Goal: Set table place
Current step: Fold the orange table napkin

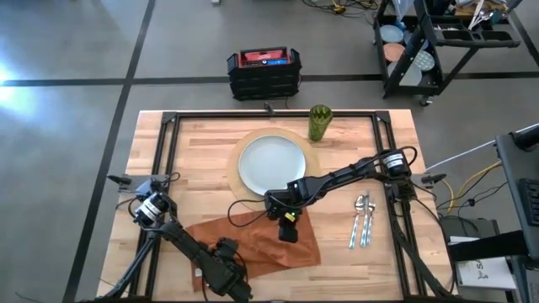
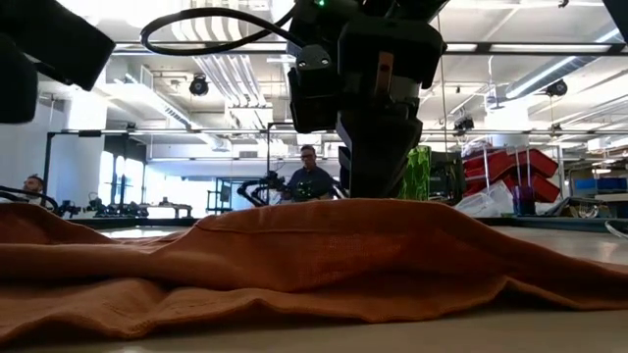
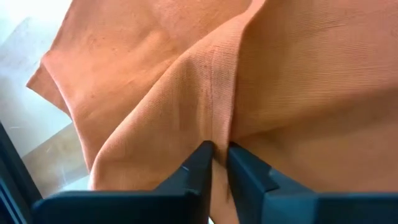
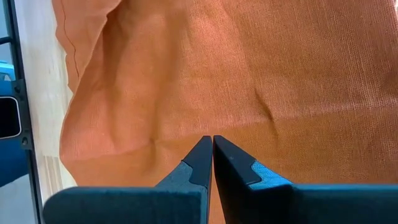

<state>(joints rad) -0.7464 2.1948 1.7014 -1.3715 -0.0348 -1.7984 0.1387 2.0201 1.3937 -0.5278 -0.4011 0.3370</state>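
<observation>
On the light-wood table (image 1: 202, 160), the orange napkin (image 1: 265, 240) lies rumpled near the front edge, just below the round tan placemat (image 1: 238, 187) that carries the pale plate (image 1: 271, 164). The left gripper (image 3: 216, 155) sits at the napkin's front-left part, and its 2 fingers (image 3: 198, 163) pinch a raised fold of the cloth between them, the fabric rising in a ridge from the tips. The right gripper (image 4: 212, 149) reaches in from the right side of the table and points down onto the napkin's upper middle, just below the plate's rim; its 2 fingers (image 4: 200, 155) are pressed together with no cloth visibly caught between them, their tips at the fabric surface. The green cup (image 1: 319, 123) stands upright at the far edge of the placemat, to the right of the plate. The silverware (image 1: 362, 220) lies in a close group on bare wood to the right of the napkin, well apart from both grippers; the separate pieces are hard to tell apart. In the low view, a person (image 2: 310, 178) shows far behind the table.
</observation>
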